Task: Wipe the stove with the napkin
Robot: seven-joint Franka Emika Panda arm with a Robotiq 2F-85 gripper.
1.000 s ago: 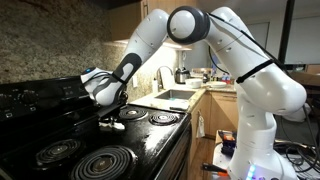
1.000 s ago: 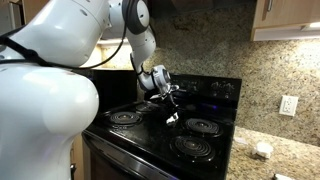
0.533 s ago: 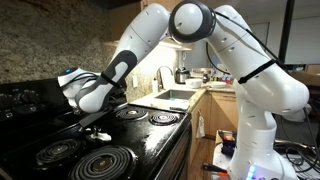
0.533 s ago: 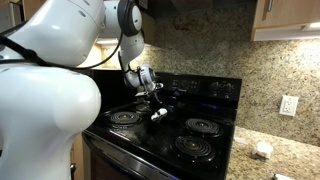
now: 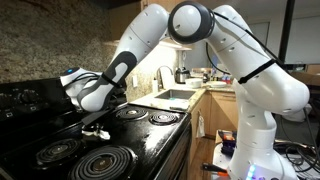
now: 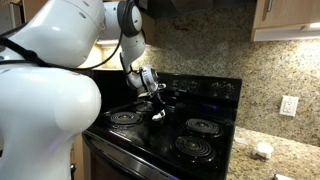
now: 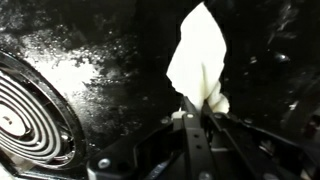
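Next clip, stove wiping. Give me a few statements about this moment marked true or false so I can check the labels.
1. The gripper is shut on a white napkin. True.
2. The napkin lies on top of a coil burner. False: in the wrist view it is over the flat black surface beside the coil burner.
3. The stove is white. False: the stove is glossy black.
4. A sink sits in the counter beyond the stove. True.
5. A wall outlet is set in the speckled stone backsplash. True.
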